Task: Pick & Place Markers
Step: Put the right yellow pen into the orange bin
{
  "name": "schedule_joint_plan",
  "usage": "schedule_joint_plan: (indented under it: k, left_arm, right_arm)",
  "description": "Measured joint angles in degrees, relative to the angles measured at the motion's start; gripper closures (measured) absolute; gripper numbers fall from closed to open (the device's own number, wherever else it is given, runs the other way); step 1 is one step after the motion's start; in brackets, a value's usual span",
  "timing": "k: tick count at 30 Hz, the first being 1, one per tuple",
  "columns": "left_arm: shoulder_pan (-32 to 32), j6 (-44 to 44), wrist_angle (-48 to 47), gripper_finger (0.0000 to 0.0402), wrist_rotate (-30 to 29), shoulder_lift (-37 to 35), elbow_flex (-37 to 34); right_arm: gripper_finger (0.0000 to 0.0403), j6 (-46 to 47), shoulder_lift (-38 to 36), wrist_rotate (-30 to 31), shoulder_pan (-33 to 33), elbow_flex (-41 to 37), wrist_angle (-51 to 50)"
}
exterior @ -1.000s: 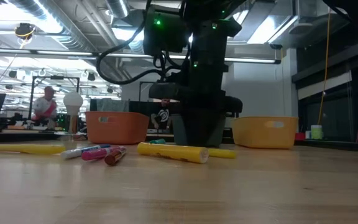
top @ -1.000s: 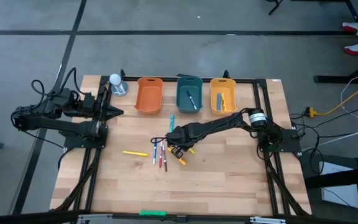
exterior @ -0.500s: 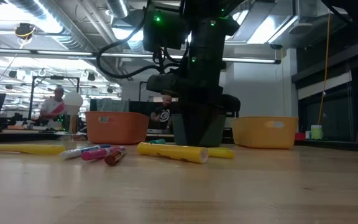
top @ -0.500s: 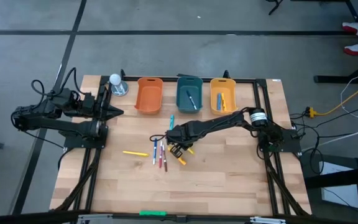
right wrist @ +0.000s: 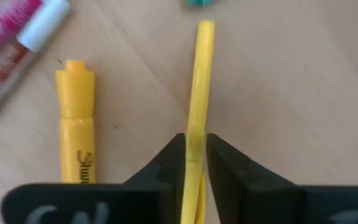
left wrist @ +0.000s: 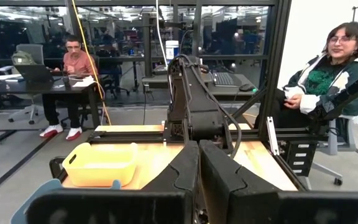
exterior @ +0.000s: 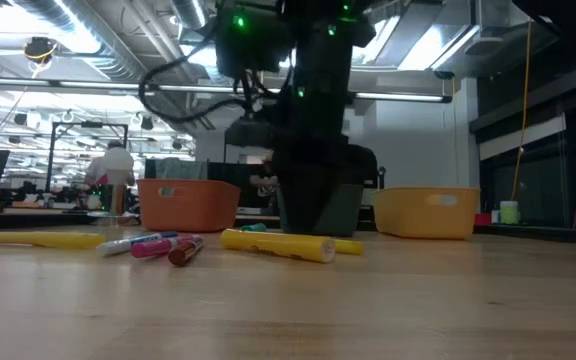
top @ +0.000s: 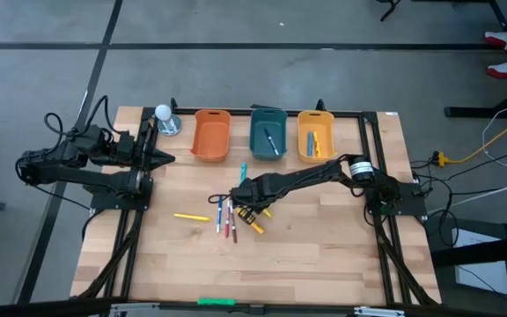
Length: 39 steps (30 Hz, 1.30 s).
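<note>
Right gripper (right wrist: 194,163) is low over mid-table, its fingers (right wrist: 169,163) narrow and pinched on a thin yellow marker (right wrist: 199,93) that runs out straight ahead between them. Looks clamped, marker still flat on the wood. In the high view the same gripper (top: 246,211) sits in the middle of the marker cluster.

Just beside the held one, on one side, lies a fat yellow marker (right wrist: 77,124), parallel and not touching. Further out on that side, a pink one with a white cap (right wrist: 17,34). Past the tip of the held marker, a teal end (right wrist: 199,3) at the frame edge.

Count from above: loose markers on the table, roughly seven. One lone yellow (top: 191,216) well off to the gripper's side, a bunch of three or four white/red/blue (top: 225,218) near it, a teal one (top: 243,171) beyond it toward the bins, and yellows right at the gripper. Exact number under the arm is hard to tell.

Far side: three bins in a row, orange bin (top: 210,136), teal bin (top: 268,132) with one marker, yellow bin (top: 315,136) with two.

Left gripper (left wrist: 199,171) is parked at the table's left edge, well apart, fingers closed together, holding nothing.
</note>
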Motion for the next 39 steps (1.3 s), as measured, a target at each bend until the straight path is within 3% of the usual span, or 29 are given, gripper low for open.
schedule_joint_plan:
  k: [11,39]
  left_arm:
    - [0.0,0.0,0.0,0.0392,0.0,0.0,0.0]
    - [0.0,0.0,0.0,0.0392,0.0,0.0,0.0]
  right_arm:
    - [0.0269,-1.1,-0.2,-1.4,0.0,2.8,-2.3]
    - [0.0266,-5.0,-0.4,-3.9,-2.3,2.0,-3.0]
